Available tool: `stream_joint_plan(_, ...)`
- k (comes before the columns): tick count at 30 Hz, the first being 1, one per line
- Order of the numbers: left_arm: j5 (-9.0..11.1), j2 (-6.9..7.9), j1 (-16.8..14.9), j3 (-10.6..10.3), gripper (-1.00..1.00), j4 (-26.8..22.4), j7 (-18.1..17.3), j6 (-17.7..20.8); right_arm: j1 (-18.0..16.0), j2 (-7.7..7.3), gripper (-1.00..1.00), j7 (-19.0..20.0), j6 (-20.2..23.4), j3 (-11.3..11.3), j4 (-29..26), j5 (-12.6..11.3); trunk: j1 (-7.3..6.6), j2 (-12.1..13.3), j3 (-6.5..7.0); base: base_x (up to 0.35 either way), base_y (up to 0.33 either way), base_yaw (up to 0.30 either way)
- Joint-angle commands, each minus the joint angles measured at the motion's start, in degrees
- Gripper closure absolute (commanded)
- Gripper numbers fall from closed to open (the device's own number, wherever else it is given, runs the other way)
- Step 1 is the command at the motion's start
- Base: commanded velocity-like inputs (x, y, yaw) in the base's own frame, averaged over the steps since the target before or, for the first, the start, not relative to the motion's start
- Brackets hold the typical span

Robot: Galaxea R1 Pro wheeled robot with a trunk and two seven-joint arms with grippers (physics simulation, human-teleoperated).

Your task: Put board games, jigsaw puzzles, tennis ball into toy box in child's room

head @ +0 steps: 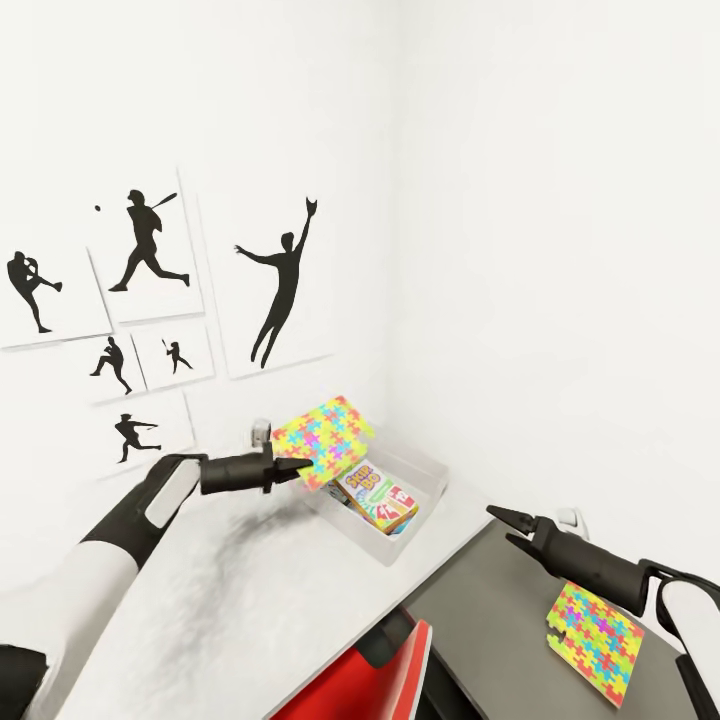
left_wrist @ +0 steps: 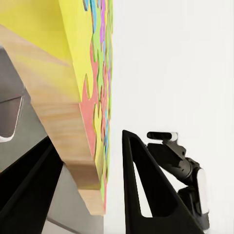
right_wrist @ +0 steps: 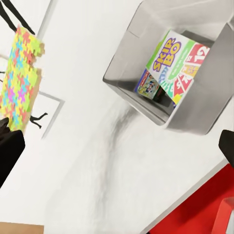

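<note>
The left gripper (head: 300, 470) clamps a jigsaw puzzle box (head: 322, 440) tilted above the toy box (head: 425, 478), where a "SKIP-BO" game (head: 380, 497) half hides a blue one (right_wrist: 148, 87). The right gripper (head: 500, 525) hangs empty, jaws apart, near the second puzzle (head: 594, 638), partly hidden behind its arm.

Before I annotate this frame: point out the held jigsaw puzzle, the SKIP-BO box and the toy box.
held jigsaw puzzle (head: 322, 432), head view, patterned top face.
SKIP-BO box (head: 382, 496), head view, printed lid.
toy box (head: 425, 472), head view, far inner wall.
</note>
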Motion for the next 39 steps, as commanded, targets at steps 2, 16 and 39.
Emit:
stream_joint_plan(2, -0.16, -2.68, -1.90, -0.07, 1.00, 0.46, 4.79, 0.17, 0.01, -0.01, -1.00, 0.62, 0.15, -0.22, 0.01, 0.58, 0.02, -0.05, -0.03, 0.000, 0.000, 0.000)
stream_joint_plan(16, 0.23, -14.07, -13.94, 1.12, 1.00, 15.36, 26.54, -3.91, 0.66, -1.13, -1.00, 7.83, -7.89, -0.40, 0.01, 0.64, 0.02, -0.05, -0.03, 0.000, 0.000, 0.000)
stream_joint_plan(39, -0.24, -18.35, -13.90, 8.39, 1.00, 27.44, 34.09, -22.22, 0.40, -0.83, -1.00, 8.38, 0.56, -9.20, 0.00, 0.47, 0.02, -0.05, -0.49, 0.000, 0.000, 0.000)
